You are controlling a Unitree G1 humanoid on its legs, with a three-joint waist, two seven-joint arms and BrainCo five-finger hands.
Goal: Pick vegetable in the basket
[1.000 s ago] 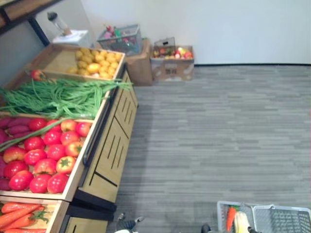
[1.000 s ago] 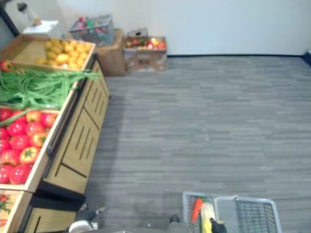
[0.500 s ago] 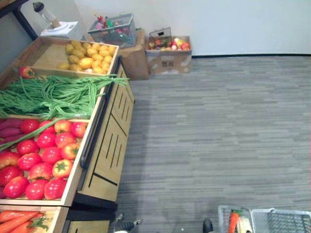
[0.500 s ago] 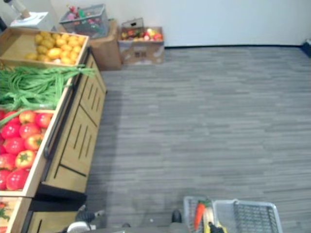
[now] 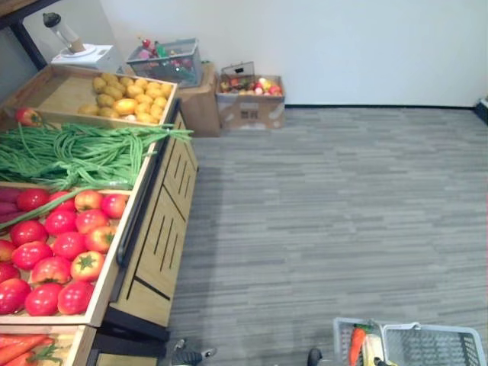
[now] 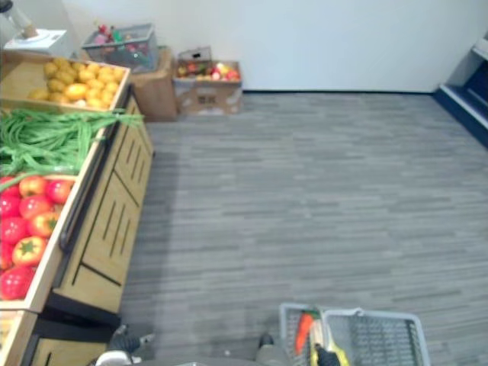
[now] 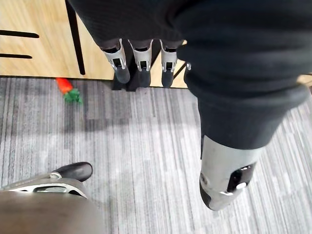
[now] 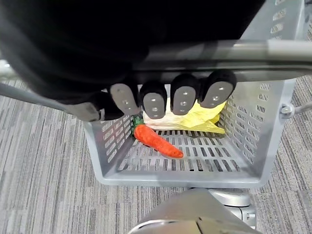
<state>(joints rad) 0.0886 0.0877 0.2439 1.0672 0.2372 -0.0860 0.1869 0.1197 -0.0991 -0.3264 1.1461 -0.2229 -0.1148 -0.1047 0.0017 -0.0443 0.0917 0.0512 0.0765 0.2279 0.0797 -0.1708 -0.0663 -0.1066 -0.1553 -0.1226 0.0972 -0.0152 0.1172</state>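
A grey plastic basket (image 8: 253,131) hangs from my right hand (image 8: 153,105), whose fingers are curled round its handle (image 8: 234,51). Inside lie an orange carrot (image 8: 156,141) and a napa cabbage with yellow leaves. In the eye views the basket (image 5: 435,332) sits at the bottom right with the carrot (image 5: 356,345) in it. My left hand (image 7: 141,61) hangs with straight fingers and holds nothing, near the foot of the wooden stand. A small carrot (image 7: 66,87) lies on the carpet by that foot.
The wooden produce stand (image 5: 152,252) fills the left, with tomatoes (image 5: 61,244), green beans (image 5: 76,152), yellow fruit (image 5: 126,95) and carrots (image 5: 19,352). Cardboard boxes (image 5: 248,103) and a wire basket (image 5: 164,61) stand at the far wall. Grey carpet stretches to the right.
The whole picture has shifted, so the camera has moved. The basket stays on my right hand with the same contents.
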